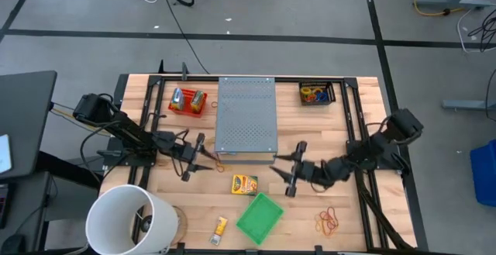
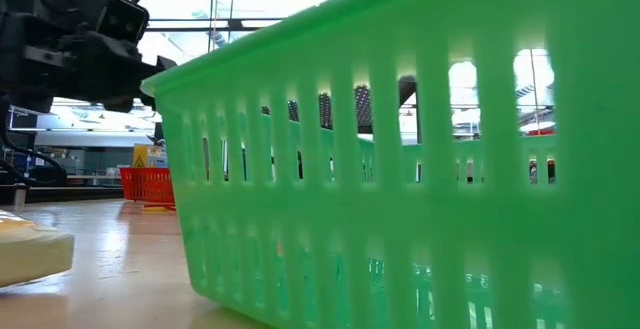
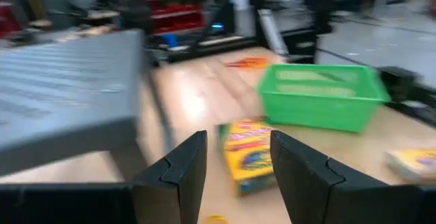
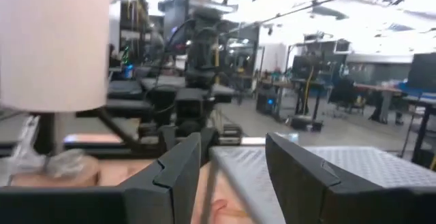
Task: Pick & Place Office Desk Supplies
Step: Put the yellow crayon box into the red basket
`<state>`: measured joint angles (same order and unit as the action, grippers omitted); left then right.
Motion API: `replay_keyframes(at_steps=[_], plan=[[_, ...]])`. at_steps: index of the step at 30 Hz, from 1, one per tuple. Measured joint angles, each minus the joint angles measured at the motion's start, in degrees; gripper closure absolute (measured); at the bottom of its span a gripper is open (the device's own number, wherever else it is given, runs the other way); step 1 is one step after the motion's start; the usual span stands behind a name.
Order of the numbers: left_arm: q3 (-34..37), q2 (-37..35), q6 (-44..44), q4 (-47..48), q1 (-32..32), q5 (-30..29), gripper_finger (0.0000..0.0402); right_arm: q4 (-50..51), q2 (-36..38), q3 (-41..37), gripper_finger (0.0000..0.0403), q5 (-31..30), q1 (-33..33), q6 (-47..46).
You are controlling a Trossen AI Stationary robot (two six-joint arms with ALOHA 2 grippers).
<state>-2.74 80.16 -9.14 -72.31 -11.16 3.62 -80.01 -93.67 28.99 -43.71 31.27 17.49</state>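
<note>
A yellow-orange printed packet [image 1: 244, 184] lies flat on the table between both grippers, and the left wrist view shows the packet [image 3: 248, 152] just beyond my part-open fingers. A smaller yellow packet [image 1: 221, 225] lies near the table's near edge. Orange and red rubber-band loops [image 1: 329, 222] lie near the right front, and one orange loop [image 1: 222, 165] sits beside the grey box. My left gripper [image 1: 198, 157] [image 3: 238, 139] is part open, raised above the table, left of the packet. My right gripper [image 1: 288, 168] [image 4: 233, 142] is part open, right of it.
The grey perforated box [image 1: 246, 115] stands at the table's middle far side. A green basket [image 1: 260, 216] [image 2: 400, 169] sits near the front, and a white bucket [image 1: 128, 220] lies at the front left. A red basket [image 1: 188, 101] and a black basket [image 1: 316, 94] stand at the far side.
</note>
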Motion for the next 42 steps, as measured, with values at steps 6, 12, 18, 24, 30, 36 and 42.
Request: replay_keyframes(at_steps=[6, 12, 18, 24, 30, 36, 42], plan=[[0.0, 0.0, 4.0, 4.4, -0.1, 9.3, 0.0234, 13.9, 0.0, 5.1, 0.0231, -9.1, 5.8, -2.0], [0.0, 0.0, 5.7, 11.9, 0.0, 8.0, 0.0234, 17.9, 0.0, 6.3, 0.0231, -13.2, 6.8, -2.2], [0.0, 0.0, 4.7, 20.0, 0.0, 2.4, 0.0234, 19.0, 0.0, 6.3, 0.0231, -13.2, 6.8, -2.7], [-1.0, 0.0, 5.5, 19.2, -0.8, 3.1, 0.0234, 20.8, 0.0, 6.3, 0.0231, -13.2, 6.7, -4.1], [-5.3, 0.0, 6.7, 19.2, -3.6, 4.1, 0.0234, 21.8, 0.0, 6.3, 0.0231, -13.2, 6.7, -4.7], [-9.9, 0.0, 2.3, 25.4, -6.6, 0.9, 0.0234, 21.9, 0.0, 6.2, 0.0231, -15.3, 7.5, -1.5], [-13.5, 0.0, -3.8, 35.3, -9.0, -6.6, 0.0234, 21.6, 0.0, 6.2, 0.0231, -20.6, 10.0, 2.5]])
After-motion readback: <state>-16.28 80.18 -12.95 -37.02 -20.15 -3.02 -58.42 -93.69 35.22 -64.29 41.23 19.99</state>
